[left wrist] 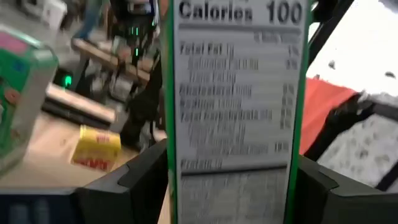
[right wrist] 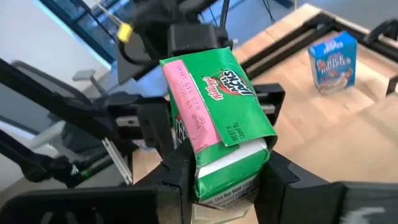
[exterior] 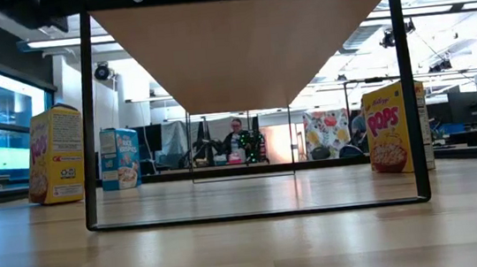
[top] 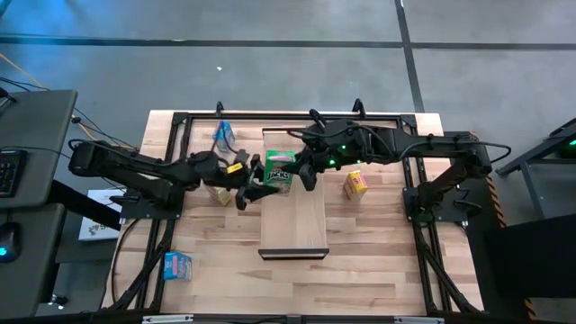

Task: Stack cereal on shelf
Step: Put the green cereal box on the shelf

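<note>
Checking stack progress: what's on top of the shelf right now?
In the high view, a green cereal box is held up over the far end of the shelf, with the left pincer and right pincer at it. Whether one sits below is unclear; the arms cover the spot.

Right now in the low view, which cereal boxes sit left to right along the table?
Yellow cereal box → blue cereal box → yellow Pops box. The shelf frame stands between the camera and them.

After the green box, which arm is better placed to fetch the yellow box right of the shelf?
Right, probably. The yellow box lies on the right gripper's side of the shelf; the left gripper, open around a green box, would cross it.
</note>
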Controlling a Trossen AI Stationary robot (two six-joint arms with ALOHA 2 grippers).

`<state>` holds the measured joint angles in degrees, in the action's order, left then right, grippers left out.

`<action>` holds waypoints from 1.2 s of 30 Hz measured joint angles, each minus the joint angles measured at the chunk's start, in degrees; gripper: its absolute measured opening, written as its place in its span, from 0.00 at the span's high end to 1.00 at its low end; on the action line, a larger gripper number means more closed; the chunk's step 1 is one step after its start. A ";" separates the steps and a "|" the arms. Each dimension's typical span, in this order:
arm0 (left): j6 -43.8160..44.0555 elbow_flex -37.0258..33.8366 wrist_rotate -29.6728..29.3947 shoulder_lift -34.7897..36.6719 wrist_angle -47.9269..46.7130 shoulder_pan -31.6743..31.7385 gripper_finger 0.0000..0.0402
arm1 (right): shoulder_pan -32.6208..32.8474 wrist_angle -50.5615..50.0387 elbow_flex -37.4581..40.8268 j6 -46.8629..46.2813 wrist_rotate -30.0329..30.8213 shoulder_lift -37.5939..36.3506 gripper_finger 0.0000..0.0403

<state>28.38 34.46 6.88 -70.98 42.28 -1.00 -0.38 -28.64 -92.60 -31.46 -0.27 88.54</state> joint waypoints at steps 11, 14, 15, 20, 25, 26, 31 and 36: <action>-4.90 6.09 3.51 -0.14 -10.69 2.06 0.37 | -0.02 -4.02 -0.11 0.02 -1.99 0.34 0.77; -4.41 6.09 5.24 -0.11 -11.23 3.06 0.37 | 0.00 -6.32 -0.11 0.41 -2.38 0.37 0.77; -3.92 6.09 5.62 -0.03 -11.28 3.34 0.37 | 0.02 -6.74 -0.11 0.46 -2.42 0.38 0.77; -3.54 6.09 6.18 0.55 -11.21 4.04 0.38 | 0.00 -6.15 -0.09 0.48 -2.84 0.38 0.77; -3.17 6.20 6.10 0.57 -11.63 4.05 0.47 | 0.00 -5.35 -0.02 0.91 -3.41 0.40 0.75; -3.17 6.20 6.05 0.57 -12.01 4.05 0.49 | 0.00 -5.18 0.02 1.48 -3.65 0.43 0.74; -3.31 6.25 6.16 0.66 -12.36 4.02 0.61 | 0.00 -4.15 0.07 1.97 -4.48 0.49 0.69; -6.28 6.25 6.13 1.60 -13.90 4.68 0.64 | -0.93 -3.66 0.07 2.09 -4.49 -0.24 0.62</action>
<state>22.10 40.71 13.02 -69.38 28.38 3.68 -1.31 -32.30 -92.53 -29.37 -4.76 88.30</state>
